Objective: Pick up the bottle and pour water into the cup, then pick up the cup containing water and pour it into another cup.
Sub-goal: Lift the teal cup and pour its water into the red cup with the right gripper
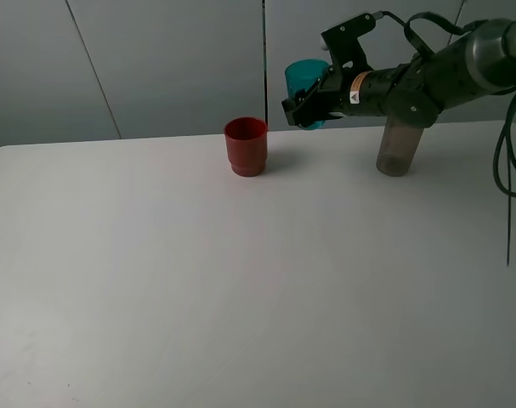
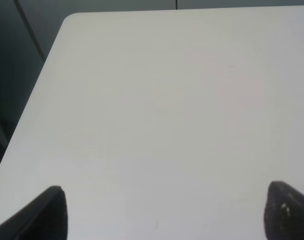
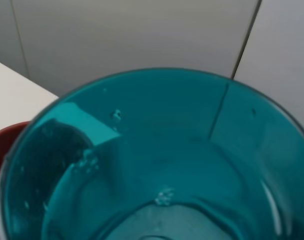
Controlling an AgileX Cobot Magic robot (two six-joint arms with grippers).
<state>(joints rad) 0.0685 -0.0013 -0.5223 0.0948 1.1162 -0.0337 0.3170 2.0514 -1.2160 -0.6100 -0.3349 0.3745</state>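
The right gripper [image 1: 305, 107] is clamped on the teal cup [image 1: 303, 76] and holds it in the air over the far edge of the table [image 1: 240, 280] (the wrist camera shows water and a few bubbles inside). Near it, lower and toward the middle, the red cup [image 1: 246, 146] stands upright on the table. The bottle [image 1: 396, 151] stands on the table, its top hidden by that arm. The left gripper [image 2: 164, 215] hangs over bare table, its fingers wide apart.

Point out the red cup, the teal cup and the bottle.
red cup [image 1: 246, 146], high view, its side wall
teal cup [image 1: 303, 76], high view, its upper wall
bottle [image 1: 398, 149], high view, its lower body
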